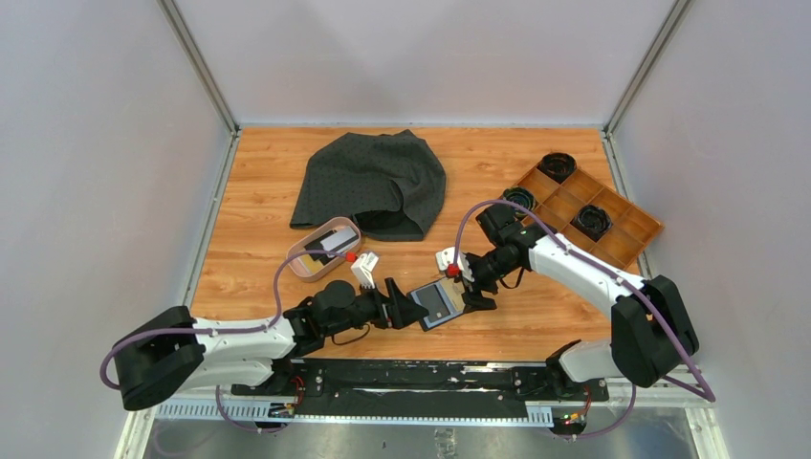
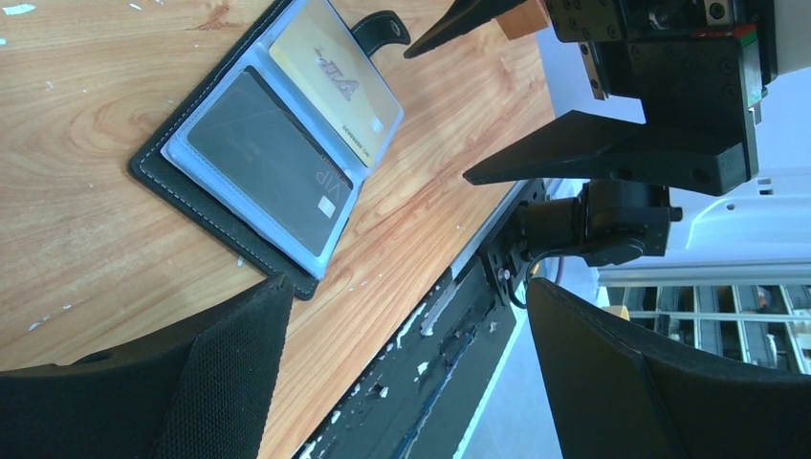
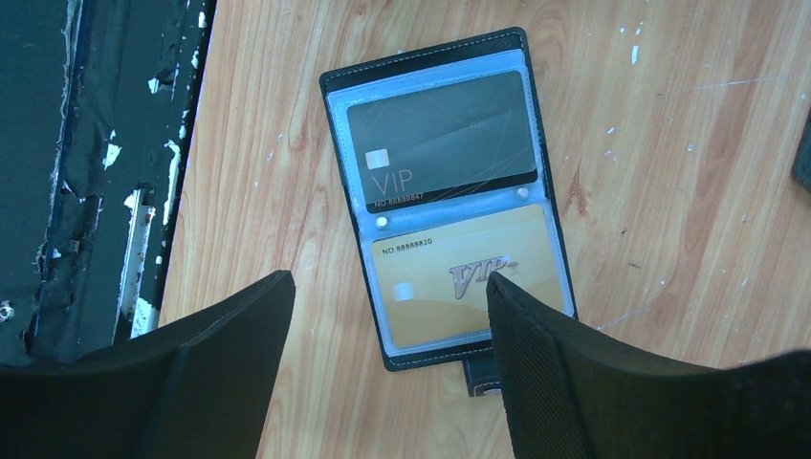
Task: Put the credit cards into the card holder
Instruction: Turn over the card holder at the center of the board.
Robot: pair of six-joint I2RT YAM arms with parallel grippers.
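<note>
Wooden table (image 1: 258,172), with the card holder (image 1: 439,304) lying open at 6 o'clock near the front edge.
A dark card (image 3: 440,139) and a gold card (image 3: 469,287) sit in its clear pockets. The left gripper (image 1: 418,314), jaws wide and empty, is at the holder's 9 o'clock. The right gripper (image 1: 478,295), jaws spread and empty, is over its 3 o'clock edge. More credit cards (image 1: 335,241) lie in the pink dish (image 1: 298,266) at the table's 9 o'clock.

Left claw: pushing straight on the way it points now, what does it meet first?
Probably the open card holder, lying just ahead. The left wrist view puts it slightly to one side, so a miss is possible. The right claw hangs just beyond.
</note>
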